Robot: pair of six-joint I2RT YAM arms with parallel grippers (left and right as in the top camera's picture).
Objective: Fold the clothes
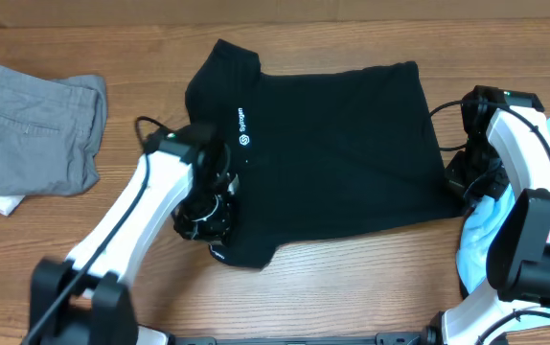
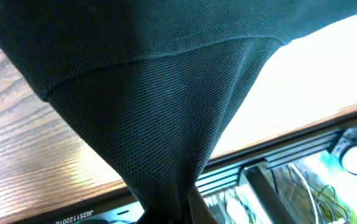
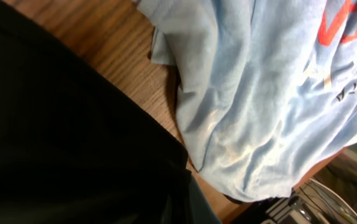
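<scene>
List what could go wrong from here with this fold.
1. The left gripper pinches only a bunched bit of the black shirt near its sleeve. On lifting, the fabric may slip out or carry creases into the fold.
2. The light blue T-shirt lies right against the shirt's edge by the right gripper, so it could get dragged along.
3. Uneven pull between the two arms may skew the shirt.

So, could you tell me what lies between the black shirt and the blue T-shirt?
Only bare table, seen in the right wrist view, between the black shirt and blue T-shirt.
</scene>
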